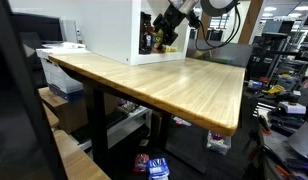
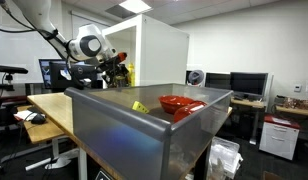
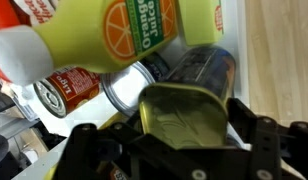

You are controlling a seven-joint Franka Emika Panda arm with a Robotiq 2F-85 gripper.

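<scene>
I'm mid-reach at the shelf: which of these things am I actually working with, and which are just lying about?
In hand:
- end effector, jaws either side of the tin
- gold rectangular tin, contact unclear

Lying about:
- orange juice container
- dark can
- red-labelled can
- red bowl in the grey bin
- wooden table
</scene>
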